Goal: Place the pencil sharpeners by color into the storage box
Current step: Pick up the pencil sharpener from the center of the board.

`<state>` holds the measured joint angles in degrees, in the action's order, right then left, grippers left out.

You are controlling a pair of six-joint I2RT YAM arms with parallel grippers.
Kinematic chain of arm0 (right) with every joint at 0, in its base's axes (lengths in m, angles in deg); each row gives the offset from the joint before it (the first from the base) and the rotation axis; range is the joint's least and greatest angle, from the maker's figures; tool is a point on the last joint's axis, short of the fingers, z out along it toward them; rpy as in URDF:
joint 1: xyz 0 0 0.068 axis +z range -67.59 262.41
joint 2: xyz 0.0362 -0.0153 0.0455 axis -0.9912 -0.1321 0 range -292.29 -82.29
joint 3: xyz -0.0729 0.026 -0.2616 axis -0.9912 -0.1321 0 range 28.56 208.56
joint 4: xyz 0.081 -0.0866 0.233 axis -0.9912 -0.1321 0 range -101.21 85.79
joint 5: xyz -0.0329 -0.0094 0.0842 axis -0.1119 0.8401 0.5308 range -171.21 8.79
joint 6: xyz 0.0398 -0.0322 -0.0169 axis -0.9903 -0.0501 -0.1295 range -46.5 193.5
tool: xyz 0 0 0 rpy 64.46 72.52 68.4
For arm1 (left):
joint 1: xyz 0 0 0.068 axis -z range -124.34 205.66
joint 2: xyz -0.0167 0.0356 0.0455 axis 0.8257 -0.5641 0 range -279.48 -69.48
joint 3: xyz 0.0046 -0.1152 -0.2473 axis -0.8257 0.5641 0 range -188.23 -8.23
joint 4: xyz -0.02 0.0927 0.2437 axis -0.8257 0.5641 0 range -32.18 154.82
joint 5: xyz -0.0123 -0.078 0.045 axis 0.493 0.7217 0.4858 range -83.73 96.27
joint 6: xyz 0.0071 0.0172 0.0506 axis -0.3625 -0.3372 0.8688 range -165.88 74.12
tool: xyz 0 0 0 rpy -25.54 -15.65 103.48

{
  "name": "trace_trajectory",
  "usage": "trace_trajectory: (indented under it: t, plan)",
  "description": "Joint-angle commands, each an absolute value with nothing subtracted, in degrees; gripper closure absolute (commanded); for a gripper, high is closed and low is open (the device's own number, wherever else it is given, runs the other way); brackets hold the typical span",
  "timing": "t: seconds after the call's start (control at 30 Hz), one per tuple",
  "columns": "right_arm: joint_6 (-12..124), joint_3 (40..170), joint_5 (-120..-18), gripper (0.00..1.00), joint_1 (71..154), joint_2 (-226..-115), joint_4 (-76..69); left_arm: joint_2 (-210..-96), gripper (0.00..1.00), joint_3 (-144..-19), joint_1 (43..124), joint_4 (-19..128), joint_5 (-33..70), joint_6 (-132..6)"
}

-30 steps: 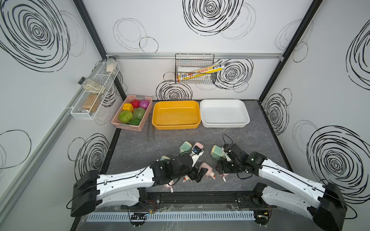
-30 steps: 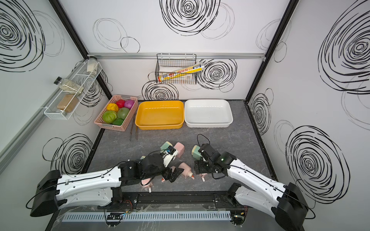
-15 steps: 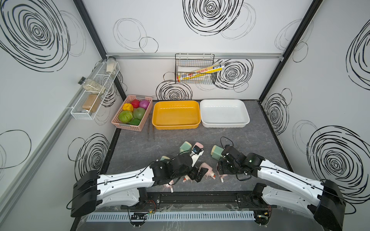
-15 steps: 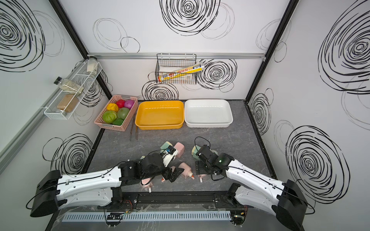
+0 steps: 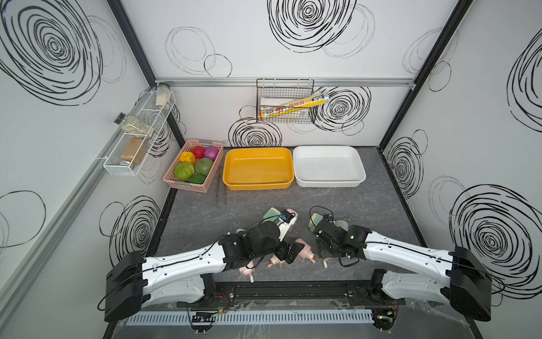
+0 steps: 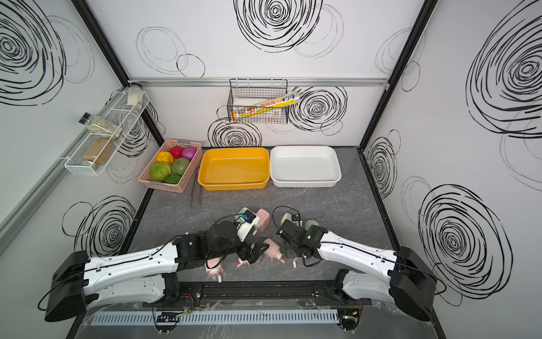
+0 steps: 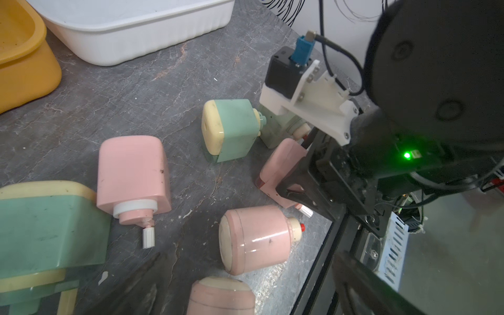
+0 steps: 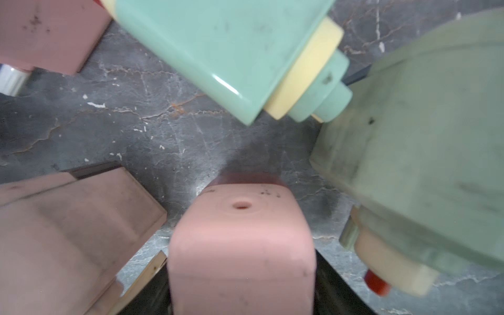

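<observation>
Several pink and mint green pencil sharpeners lie clustered at the table's front middle. My right gripper [image 5: 325, 249] is low there, shut on a pink sharpener [image 8: 241, 245] that fills the gap between its black fingers; two green sharpeners [image 8: 231, 54] lie just beyond it. My left gripper [image 5: 289, 253] hangs open over two pink sharpeners [image 7: 256, 240], its fingers [image 7: 136, 286] wide apart and touching nothing. A green one [image 5: 271, 212] and a pink one [image 5: 291, 215] lie behind the left wrist. The yellow storage box [image 5: 258, 186] and the white storage box [image 5: 328, 184] stand empty at the back.
A pink basket [image 5: 187, 186] of toy vegetables stands left of the yellow box, with tongs [image 5: 220, 190] lying beside it. A wire basket [image 5: 286, 117] hangs on the back wall and a spice rack [image 5: 137, 138] on the left wall. The black rail [image 5: 278, 286] runs along the front edge.
My right gripper has shifted slightly left and its jaws have narrowed onto the pink sharpener. The left arm has not moved.
</observation>
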<state>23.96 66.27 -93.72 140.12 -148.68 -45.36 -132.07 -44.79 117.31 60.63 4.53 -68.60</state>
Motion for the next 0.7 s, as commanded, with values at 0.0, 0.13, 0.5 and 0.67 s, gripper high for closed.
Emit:
trace_trajectory:
  t: [0.0, 0.13, 0.5, 0.67]
  plan:
    - [22.7, 67.3, -95.7, 0.37, 140.7, -147.7, -45.9, -131.0, 0.01, -43.9, 116.2, 58.4, 5.6, -69.1]
    - [23.0, 67.1, -94.8, 0.45, 140.7, -147.1, -45.4, -130.8, 0.01, -43.9, 115.7, 58.3, 5.9, -69.3]
    - [25.2, 67.1, -91.9, 0.84, 140.7, -142.4, -48.8, -130.7, 0.01, -45.0, 115.0, 59.5, 5.7, -70.1]
    - [27.0, 70.4, -89.3, 1.00, 140.7, -137.0, -54.5, -129.1, 0.01, -45.5, 113.7, 60.2, 4.6, -72.0]
